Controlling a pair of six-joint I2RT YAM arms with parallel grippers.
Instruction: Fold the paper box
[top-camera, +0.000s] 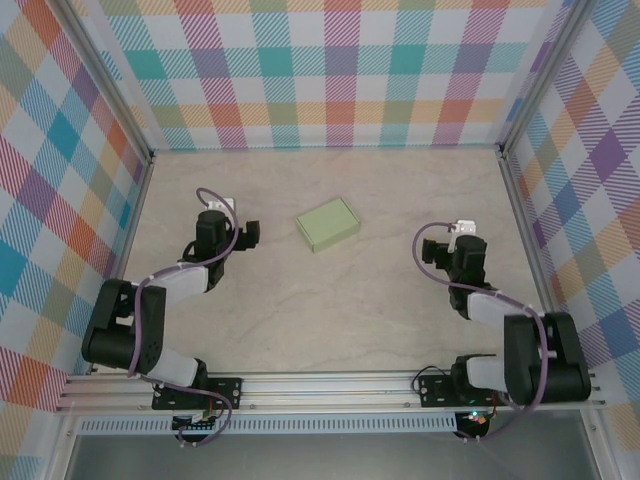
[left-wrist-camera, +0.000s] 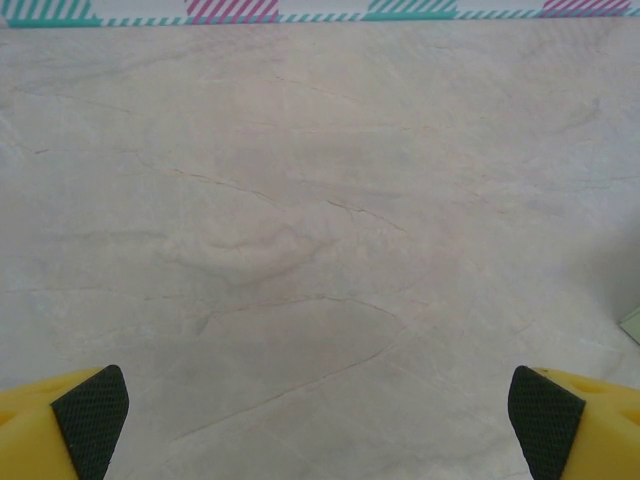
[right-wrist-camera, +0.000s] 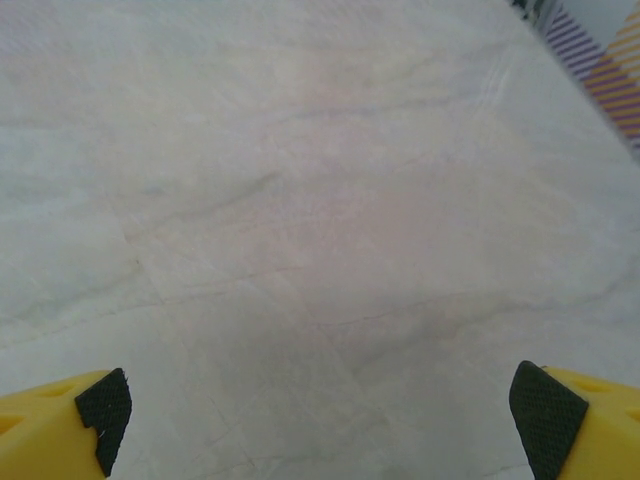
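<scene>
The paper box (top-camera: 328, 224) lies flat and closed between the 2 grippers. The left gripper (left-wrist-camera: 320, 415) is near its left side and the right gripper (right-wrist-camera: 320, 415) well apart on its right, both spread wide and holding nothing. Folding looks finished (my judgement); a next move would only press down a loose flap.

My left arm (top-camera: 185, 283) and right arm (top-camera: 490, 305) sit elbow-bent; left gripper (left-wrist-camera: 320, 420) and right gripper (right-wrist-camera: 320, 415) hover, jaws spread wide.
</scene>
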